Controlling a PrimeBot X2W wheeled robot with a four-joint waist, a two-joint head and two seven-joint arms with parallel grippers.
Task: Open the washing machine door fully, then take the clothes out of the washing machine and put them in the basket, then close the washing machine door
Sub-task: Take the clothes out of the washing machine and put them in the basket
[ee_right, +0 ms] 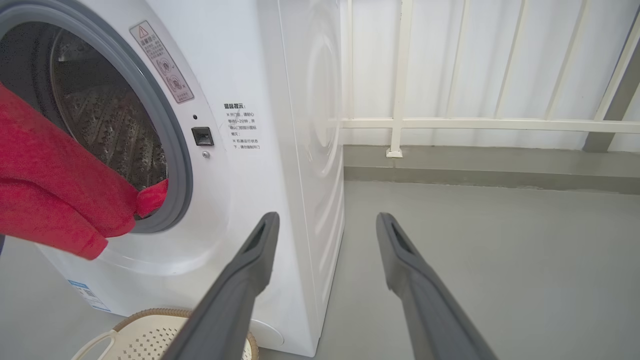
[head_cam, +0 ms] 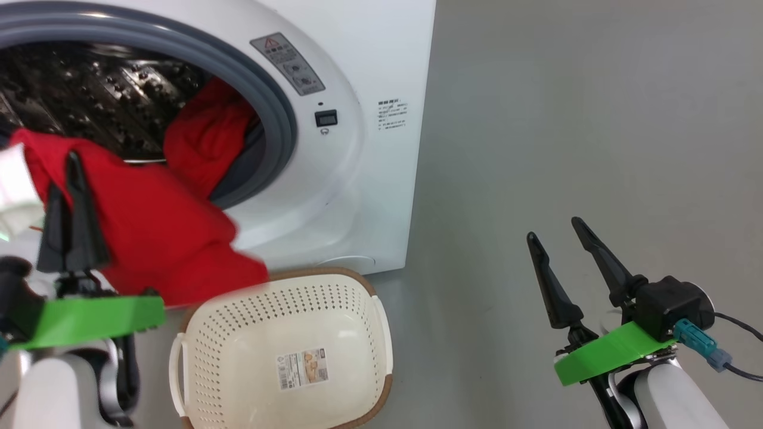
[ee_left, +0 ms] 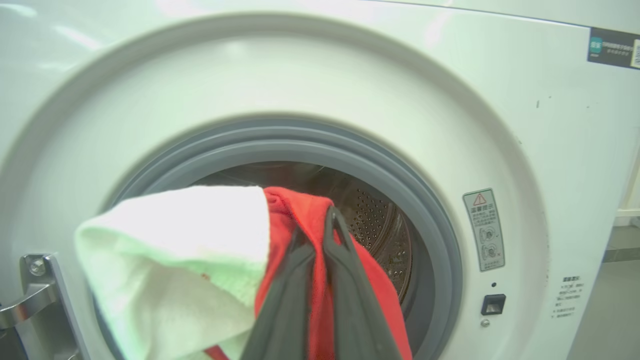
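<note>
A: Left hand (head_cam: pixel 63 173)?
B: Pinching the clothes (head_cam: pixel 161 238), red fabric w/ white cloth betw. its fingers, draped out of the washing machine (head_cam: pixel 369 59). More red lies in the drum (head_cam: pixel 89 89).
A: Basket (head_cam: pixel 238 322)?
B: On the floor (head_cam: pixel 566 119), just in front of the machine, under the fabric's edge.
A: Right hand (head_cam: pixel 553 229)?
B: Spread, holding nothing, well off to the right.

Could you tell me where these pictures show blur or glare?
Head view: the red clothes blur at their lower edge. Left wrist view: the white cloth is washed out, with glare on the washing machine. Right wrist view: sharp, evenly lit.
</note>
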